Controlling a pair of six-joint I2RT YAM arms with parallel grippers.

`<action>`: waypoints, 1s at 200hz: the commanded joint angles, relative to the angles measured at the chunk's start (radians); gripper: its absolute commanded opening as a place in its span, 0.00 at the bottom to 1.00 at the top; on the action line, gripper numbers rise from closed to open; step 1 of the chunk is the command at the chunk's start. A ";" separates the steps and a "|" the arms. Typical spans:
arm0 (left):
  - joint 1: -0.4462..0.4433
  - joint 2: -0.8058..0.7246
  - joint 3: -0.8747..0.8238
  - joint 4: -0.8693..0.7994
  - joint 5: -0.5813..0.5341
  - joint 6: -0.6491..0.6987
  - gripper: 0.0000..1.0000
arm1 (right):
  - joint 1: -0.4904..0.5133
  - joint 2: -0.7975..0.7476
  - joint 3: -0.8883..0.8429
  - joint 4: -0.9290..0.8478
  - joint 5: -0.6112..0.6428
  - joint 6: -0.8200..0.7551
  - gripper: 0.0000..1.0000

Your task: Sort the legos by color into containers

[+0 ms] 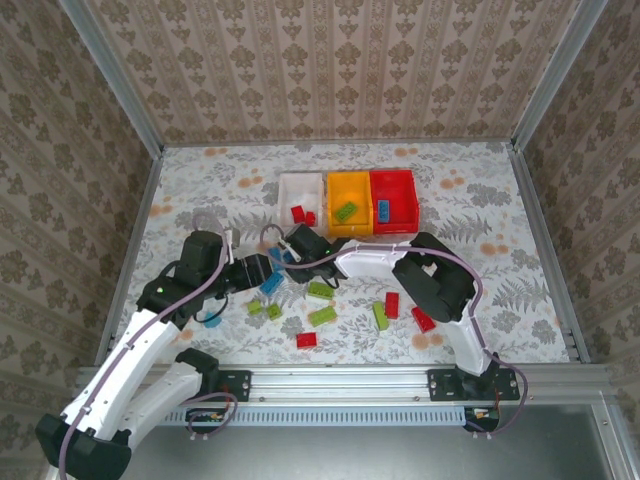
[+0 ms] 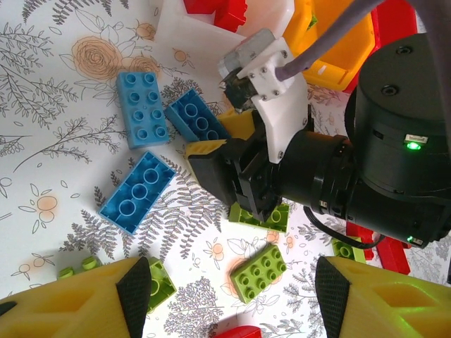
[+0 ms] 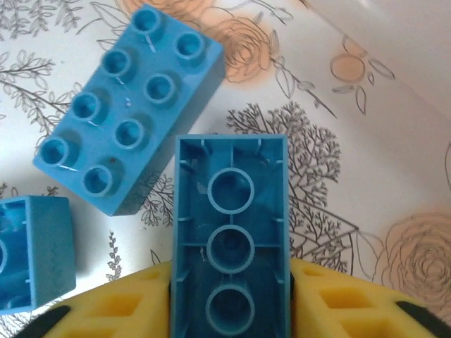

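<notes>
One blue lego (image 3: 229,225) pinched in right gripper (image 3: 229,313); left gripper (image 2: 232,296) spread wide.

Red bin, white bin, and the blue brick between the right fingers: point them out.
Red bin (image 1: 402,193): top view, bare floor.
White bin (image 1: 300,190): top view, bare floor.
Blue brick (image 3: 231,243): right wrist view, middle tube of its hollow underside.

The right gripper (image 2: 220,144) clasps a blue brick (image 2: 196,118) just beside two loose blue bricks (image 2: 143,107) on the floral table (image 2: 56,70). The left gripper (image 2: 236,292) gapes wide, with green bricks (image 2: 259,273) lying between its fingers.
</notes>
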 commanded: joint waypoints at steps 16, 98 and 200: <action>0.006 -0.011 0.001 -0.008 0.036 0.001 0.66 | 0.005 -0.082 -0.053 0.042 0.036 -0.005 0.27; -0.108 0.268 0.165 0.160 0.062 0.088 0.66 | -0.220 -0.569 -0.356 -0.032 0.180 0.173 0.26; -0.343 0.672 0.482 0.236 0.016 0.238 0.67 | -0.543 -0.330 -0.149 -0.207 0.110 0.353 0.31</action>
